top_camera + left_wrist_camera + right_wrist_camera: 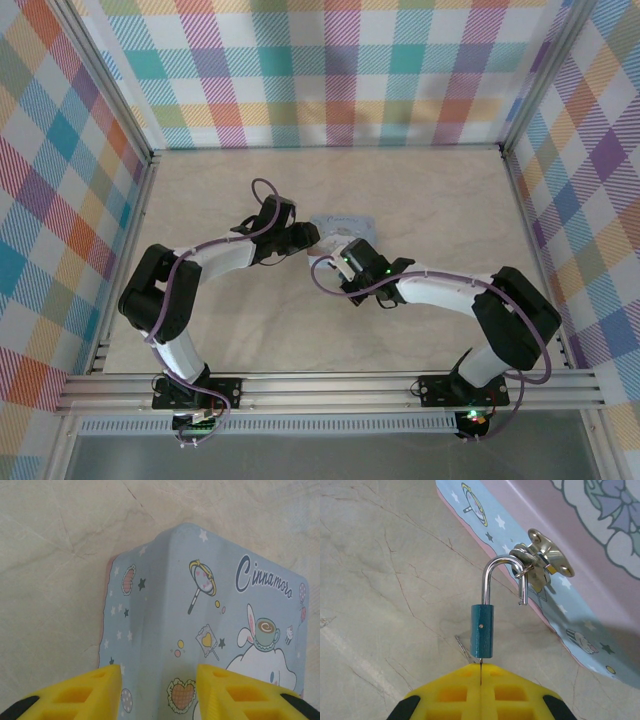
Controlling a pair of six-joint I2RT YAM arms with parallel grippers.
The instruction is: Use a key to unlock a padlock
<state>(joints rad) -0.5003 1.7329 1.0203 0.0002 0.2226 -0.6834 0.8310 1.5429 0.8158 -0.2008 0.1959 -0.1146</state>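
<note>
Marbled tabletop (380, 580), teal padlock (482, 631) (shackle open, hooked on box (580, 540) hasp) just beyond right hand (481, 666), fingers (470, 672) pressed together.

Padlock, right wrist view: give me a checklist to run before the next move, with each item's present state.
1. Free end of the shackle out of the padlock body: ok.
2. The shackle clear of the clasp on the box: not ok, hooked through it.
3. Grip: right end effector shut on the key at the padlock's base: ok.
4. Seating: key fully in: cannot tell, only a thin sliver shows.
5. Hold: left end effector clamped across the box: not ok, part open over its edge.
</note>
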